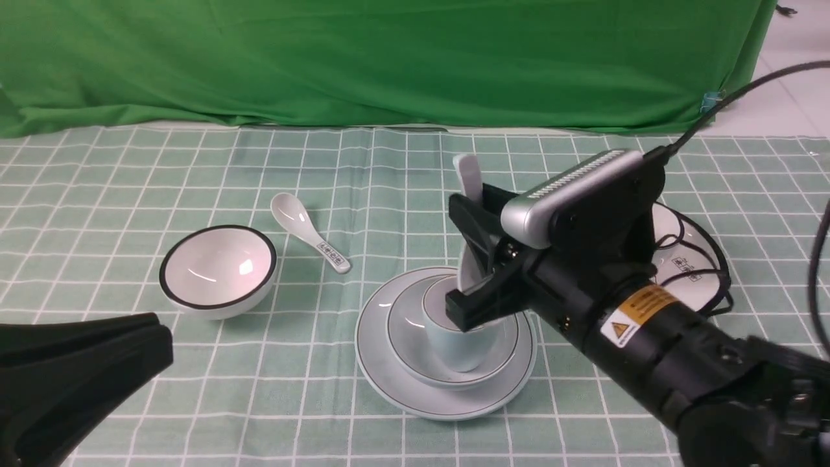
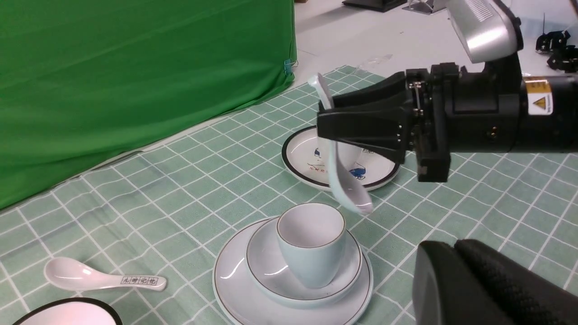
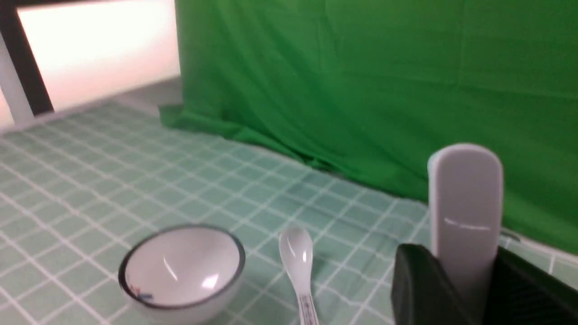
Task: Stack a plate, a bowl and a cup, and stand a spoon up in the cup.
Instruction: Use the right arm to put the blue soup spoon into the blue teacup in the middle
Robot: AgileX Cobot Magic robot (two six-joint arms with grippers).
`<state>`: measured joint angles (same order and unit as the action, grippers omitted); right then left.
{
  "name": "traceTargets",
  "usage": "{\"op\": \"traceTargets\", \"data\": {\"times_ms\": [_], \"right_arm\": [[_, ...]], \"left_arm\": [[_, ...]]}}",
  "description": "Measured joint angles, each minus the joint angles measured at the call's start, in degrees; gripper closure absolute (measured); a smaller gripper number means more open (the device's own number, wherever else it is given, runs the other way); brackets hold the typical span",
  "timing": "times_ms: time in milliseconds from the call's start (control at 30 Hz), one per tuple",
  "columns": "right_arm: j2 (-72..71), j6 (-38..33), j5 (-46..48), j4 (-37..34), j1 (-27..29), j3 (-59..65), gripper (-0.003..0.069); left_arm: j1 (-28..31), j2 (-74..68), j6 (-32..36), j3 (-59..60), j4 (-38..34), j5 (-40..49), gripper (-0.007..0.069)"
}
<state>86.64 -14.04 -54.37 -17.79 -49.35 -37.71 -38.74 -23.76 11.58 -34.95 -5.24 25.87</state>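
The pale plate (image 1: 389,383) lies near the table's middle, with the bowl (image 1: 405,337) in it and the cup (image 1: 454,350) standing in the bowl. My right gripper (image 1: 463,259) is shut on the plain white spoon (image 1: 468,178), holding it nearly upright with the handle up. In the left wrist view the spoon (image 2: 347,189) hangs with its scoop close above the rim of the cup (image 2: 311,243), outside it. The handle (image 3: 465,194) rises between the right fingers. My left gripper (image 1: 162,337) is shut and holds nothing, well above the table at the near left.
A white bowl with a black rim (image 1: 217,269) and a white spoon with printed characters (image 1: 308,233) lie left of the stack. A black-rimmed white plate (image 2: 316,167) sits behind the right arm. Green cloth hangs along the table's far edge.
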Motion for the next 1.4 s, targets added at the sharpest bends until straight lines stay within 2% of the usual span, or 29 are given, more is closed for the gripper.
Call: {"op": "traceTargets", "data": {"times_ms": [167,333,500,833,1100,1267,1400], "right_arm": [[6.52,8.08,-8.87,6.69,2.63,0.05,0.0493],[10.61,12.14,-10.53,9.17,6.49,0.11,0.0493],[13.57,19.69,-12.29,16.24,9.85,0.11,0.0493],[18.41,21.04,-14.29,19.10,10.25,0.11,0.0492],[20.34,21.04,-14.74,19.10,10.25,0.09,0.0314],[17.51,23.30,-14.35,20.89,10.25,0.16,0.0300],[10.34,28.39,-9.76,27.03,10.25,0.24,0.0305]], "left_arm": [[0.00,0.00,0.00,0.00,0.00,0.01,0.0615],[0.00,0.00,0.00,0.00,0.00,0.07,0.0615],[0.00,0.00,0.00,0.00,0.00,0.12,0.0615],[0.00,0.00,-0.03,0.00,0.00,0.12,0.0615],[0.00,0.00,-0.03,0.00,0.00,0.12,0.0615],[0.00,0.00,-0.03,0.00,0.00,0.19,0.0615],[0.00,0.00,0.52,0.00,0.00,0.71,0.0615]]}}
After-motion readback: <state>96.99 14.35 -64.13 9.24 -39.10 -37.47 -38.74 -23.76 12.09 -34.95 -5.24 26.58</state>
